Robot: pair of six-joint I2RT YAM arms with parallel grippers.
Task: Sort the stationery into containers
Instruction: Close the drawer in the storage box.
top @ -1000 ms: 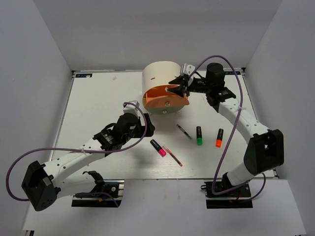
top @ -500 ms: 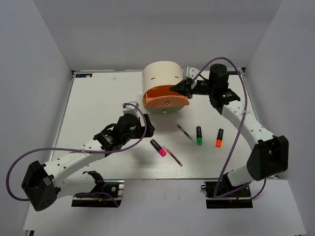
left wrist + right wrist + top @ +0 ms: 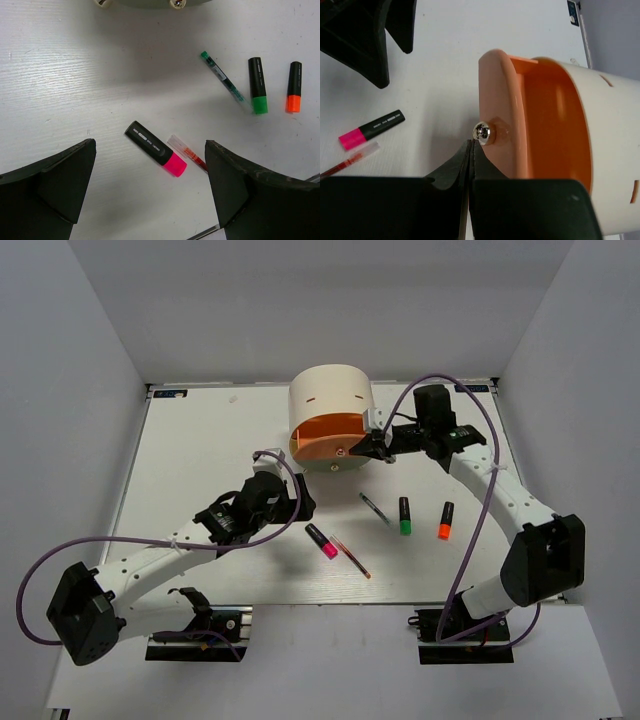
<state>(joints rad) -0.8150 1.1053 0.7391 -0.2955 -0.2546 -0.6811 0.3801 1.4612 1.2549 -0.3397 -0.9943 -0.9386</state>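
Note:
The cream arch-topped cabinet [image 3: 330, 395] stands at the back centre with its orange drawer [image 3: 335, 438] pulled open; the part of its inside that shows [image 3: 555, 125] looks empty. My right gripper [image 3: 360, 447] [image 3: 471, 145] is shut and empty, its tips against the drawer's shiny knob [image 3: 483, 131]. My left gripper [image 3: 298, 505] [image 3: 150, 200] is open and empty above the pink highlighter [image 3: 321, 541] [image 3: 156, 149] and the red pen [image 3: 351, 557] [image 3: 187, 152]. The thin dark pen [image 3: 374, 507] [image 3: 225, 81], green highlighter [image 3: 405, 516] [image 3: 258, 85] and orange highlighter [image 3: 445, 521] [image 3: 294, 93] lie further right. No erasers show.
The white table [image 3: 200, 460] is walled by grey panels on the left, back and right. Purple cables loop from both arms. One lower drawer knob and one of the cabinet's small round feet show at the top edge of the left wrist view.
My right gripper has moved from the drawer's upper right rim down and left to its front, by the knob. The left arm has barely shifted.

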